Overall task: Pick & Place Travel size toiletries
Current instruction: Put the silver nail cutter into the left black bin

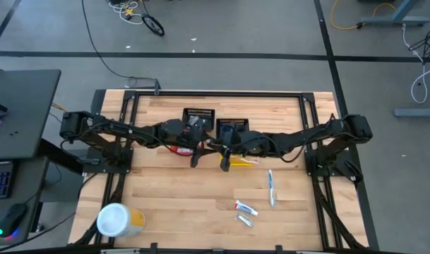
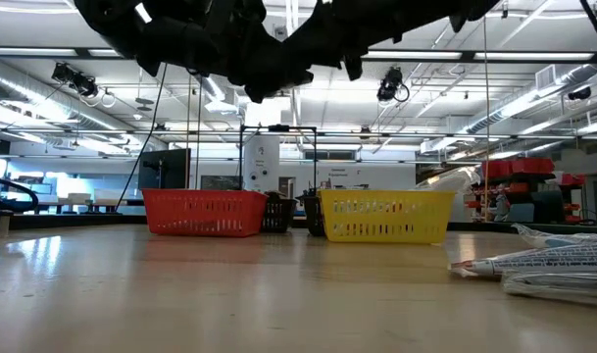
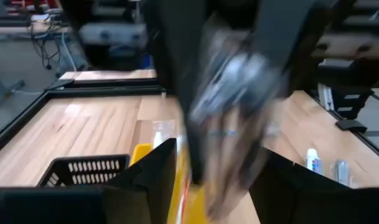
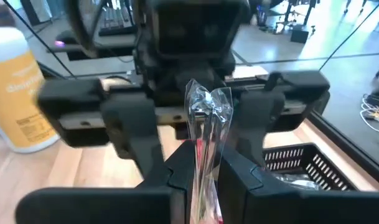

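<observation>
My right gripper [image 4: 205,169] is shut on a slim item in clear crinkled wrap with pink-red inside [image 4: 206,118]. It is raised over the table's middle [image 1: 225,164]. My left gripper [image 3: 211,183] is open and faces it at close range [image 1: 195,161]. Its fingers [image 4: 130,134] stand wide on either side of the wrapped item [image 3: 229,118], which is blurred there, and do not touch it. A white-blue toothbrush [image 1: 271,188] and two small tubes [image 1: 245,207], [image 1: 244,221] lie flat on the wood. My right gripper pinches the clear-wrapped item between its two fingers, by the part nearest me [image 4: 203,155]. The crimped free end [image 4: 209,99] sticks out past the fingertips toward the left gripper. The item is lifted clear of the table. What lies behind the fingers is hidden.
Red basket [image 2: 205,211] and yellow basket [image 2: 386,216] sit under the grippers, with two black baskets [image 1: 199,116], [image 1: 232,128] toward the far edge. A white-and-yellow canister [image 1: 119,220] stands at the near left. Bare wood lies between it and the tubes.
</observation>
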Tool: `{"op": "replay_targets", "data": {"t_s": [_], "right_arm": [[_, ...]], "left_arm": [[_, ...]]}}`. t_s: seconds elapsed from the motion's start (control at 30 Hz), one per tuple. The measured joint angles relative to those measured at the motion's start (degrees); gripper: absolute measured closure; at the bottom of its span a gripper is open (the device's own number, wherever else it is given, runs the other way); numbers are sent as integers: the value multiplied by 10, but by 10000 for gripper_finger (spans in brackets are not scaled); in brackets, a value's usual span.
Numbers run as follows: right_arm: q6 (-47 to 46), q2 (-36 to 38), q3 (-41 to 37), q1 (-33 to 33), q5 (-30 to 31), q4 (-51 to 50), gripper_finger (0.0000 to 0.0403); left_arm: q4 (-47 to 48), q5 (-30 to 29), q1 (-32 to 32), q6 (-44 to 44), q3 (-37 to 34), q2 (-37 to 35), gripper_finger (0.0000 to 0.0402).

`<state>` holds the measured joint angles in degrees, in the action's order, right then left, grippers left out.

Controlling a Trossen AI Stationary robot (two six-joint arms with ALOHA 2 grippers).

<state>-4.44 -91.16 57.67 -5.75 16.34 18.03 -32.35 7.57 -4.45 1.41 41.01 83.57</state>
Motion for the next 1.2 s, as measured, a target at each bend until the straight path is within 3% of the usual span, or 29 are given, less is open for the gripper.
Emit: {"op": "replay_targets", "data": {"t_s": [0.27, 0.5, 0.63, 0.77, 0.93, 1.03, 1.2], "right_arm": [[-1, -7, 0, 11, 1, 5, 344], [-2, -7, 0, 19, 0, -13, 304], [7, -7, 1, 19, 4, -31, 276], [-5, 3, 1, 18, 60, -89, 258], [-109, 13, 1, 17, 95, -211, 252], [-167, 13, 0, 17, 52, -258, 251], [-201, 13, 0, 10, -6, -274, 251]], "left_arm": [[23, -29, 0, 1, 0, 0, 296], [48, -59, 0, -11, 0, 0, 375], [53, -87, 0, -27, 0, 0, 376], [87, -167, -4, -65, 0, 0, 371], [171, -267, -40, -65, 0, 0, 368], [206, -266, -87, -51, 0, 0, 376], [258, -197, -172, 10, 0, 0, 366]]}}
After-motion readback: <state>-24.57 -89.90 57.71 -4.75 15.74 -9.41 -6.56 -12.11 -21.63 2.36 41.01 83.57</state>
